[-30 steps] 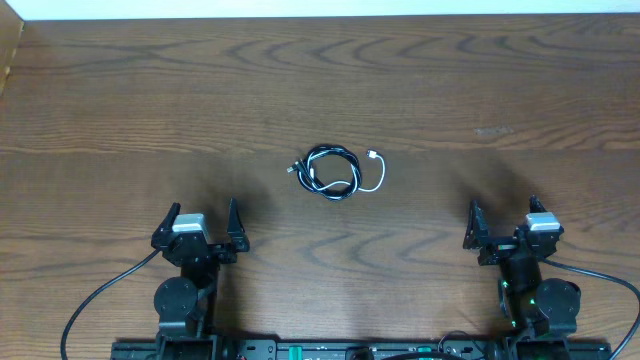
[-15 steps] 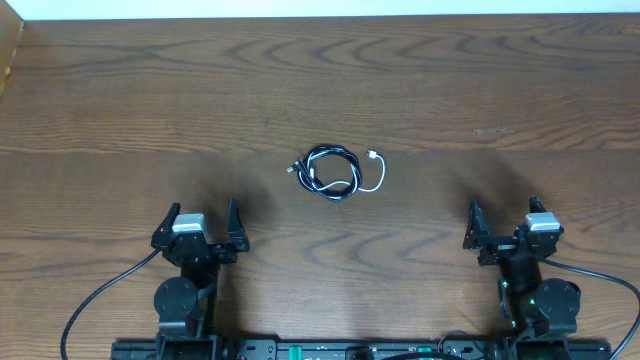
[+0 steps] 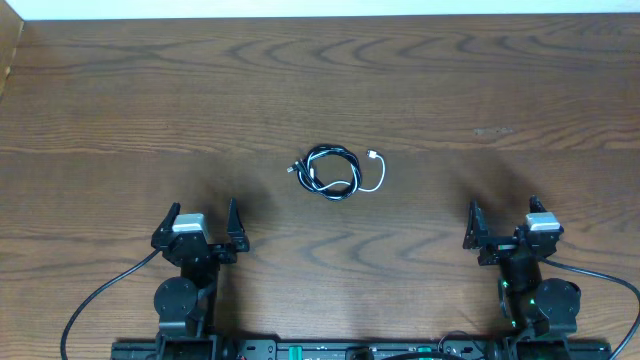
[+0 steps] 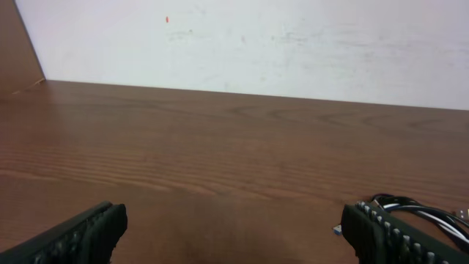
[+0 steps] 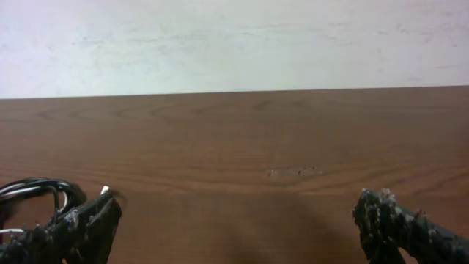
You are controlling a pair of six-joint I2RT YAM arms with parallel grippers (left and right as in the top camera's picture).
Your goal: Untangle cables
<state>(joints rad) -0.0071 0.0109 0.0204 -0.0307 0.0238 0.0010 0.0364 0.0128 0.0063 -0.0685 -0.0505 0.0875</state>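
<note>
Nothing has moved over the last second; your left gripper (image 3: 203, 214) and right gripper (image 3: 503, 212) sit parked at the near edge of the table (image 3: 120, 110), fingers spread wide and empty; the cables (image 3: 336, 186), black and white looped into one small tangle, lie mid-table, well apart from both; the untangling looks not yet begun.

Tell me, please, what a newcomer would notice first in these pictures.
A small knot of cables, one black and one white, lies near the middle of the wide brown table. At the near edge, the left fingers and the right fingers stand wide open and empty, well apart from the cables.
</note>
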